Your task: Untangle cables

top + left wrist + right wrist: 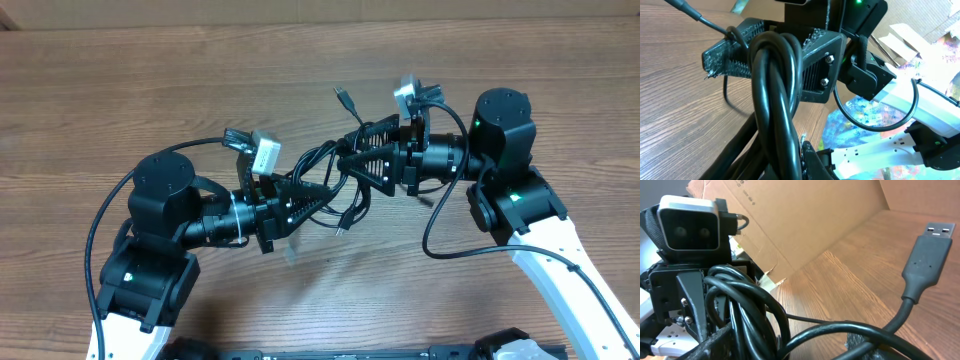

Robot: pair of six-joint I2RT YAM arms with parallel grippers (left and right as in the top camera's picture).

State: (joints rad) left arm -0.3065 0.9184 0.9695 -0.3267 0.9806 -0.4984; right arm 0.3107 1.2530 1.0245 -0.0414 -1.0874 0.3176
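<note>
**A:** Where are the cables (336, 182)?

**B:** Held up over the middle of the worktop (120, 90), bunched in a knot of loops between the two arms. The left end effector (318, 192) reaches in from the near-left corner and the right end effector (348, 153) from the right edge. Their tips almost meet at the bundle.

**A:** Are both gripping?

**B:** Both look clamped on the cables. In the left wrist view the loops run down between the right one's ribbed fingers (815, 65). In the right wrist view the same loops wrap around the left one's fingers. The left pads' contact is hidden by the cord, so that grip is my reading.

**A:** Which way does the tangle lie?

**B:** Its long axis crosses the line between the arms. One strand rises toward the far edge and ends in the USB plug (343, 97). Another drops toward the near edge to a small plug (342, 229).

**A:** Which arm is nearer the free ends?

**B:** The USB plug is closer to the right arm. The lower plug hangs about midway, slightly toward the left arm. I'd expect the arms to pull apart toward the left and right edges, across that axis. That could cinch the loops rather than open them.
</note>
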